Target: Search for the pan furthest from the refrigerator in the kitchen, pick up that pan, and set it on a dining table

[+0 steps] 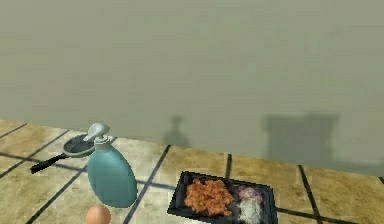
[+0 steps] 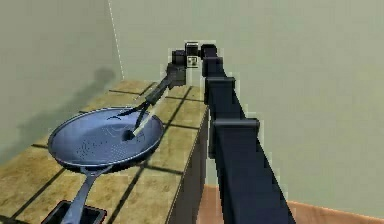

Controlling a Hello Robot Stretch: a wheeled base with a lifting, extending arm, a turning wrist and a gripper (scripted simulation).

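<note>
Where the tiled counter (image 1: 255, 170) reaches the forward view's left, a small pan (image 1: 76, 147) lies flat, grey bowl up, its black handle running down-left toward the edge. Just right of it and nearer the camera stands a teal spray bottle (image 1: 109, 172), upright, pale nozzle on top; bottle overlaps the pan's rim in the picture, contact can't be told. Below the bottle, at the bottom edge, a round orange-brown thing (image 1: 97, 215), egg-like, cut off by the frame. Further right, apart from the bottle, a black tray (image 1: 186, 192) lies on the tiles with reddish food in the left part and pale bits in the right part. Plain grey-green wall (image 1: 200, 60) behind the counter.

Arm side view, left: a grey-blue pan (image 2: 95, 145) lies flat on tan countertop tiles (image 2: 178, 148), near the counter's front edge, dark handle pointing to the bottom edge. The gripper (image 2: 134, 128) reaches down-left, thin fingers ending over the pan's right inner part; touching or just above, can't tell. Pan rests on the counter, so cannot tell whether the gripper holds anything. Right of that, the arm (image 2: 235, 140), a dark square bar, rises from the bottom edge. Far right bottom, reddish-brown floor (image 2: 320, 214).
</note>
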